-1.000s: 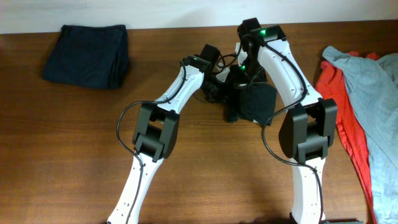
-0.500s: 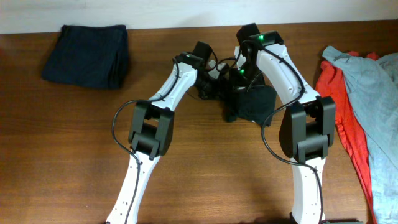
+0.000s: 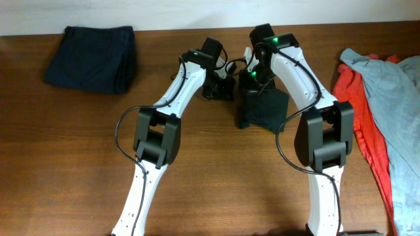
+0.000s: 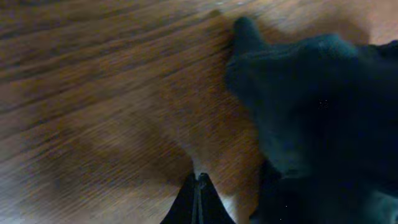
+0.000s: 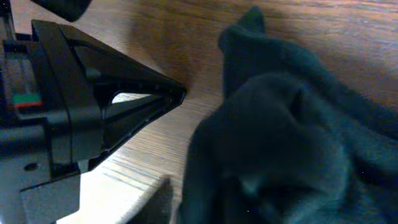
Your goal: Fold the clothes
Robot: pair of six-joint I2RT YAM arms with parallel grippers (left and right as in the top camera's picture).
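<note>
The black T-shirt (image 3: 268, 109) lies bunched in a small heap at mid-table, towards the far side. My right gripper (image 3: 252, 83) sits low over its far-left edge. In the right wrist view the black T-shirt (image 5: 292, 137) fills the right side. One finger (image 5: 160, 200) shows off to the left, so the jaws stand apart with cloth lying between them. My left gripper (image 3: 217, 88) is just left of the heap, over bare wood. Its tips (image 4: 200, 182) are pressed together with nothing in them, beside the black T-shirt (image 4: 323, 106).
A folded navy garment (image 3: 92, 58) lies at the far left. A red garment (image 3: 367, 141) and a pale grey-blue one (image 3: 397, 111) are piled at the right edge. The brown wooden table (image 3: 72, 157) carries everything. Both arms cross its middle.
My left gripper has drawn back to the left, away from the black heap, still shut. My right gripper's jaws have parted over the cloth, and the heap has settled lower.
</note>
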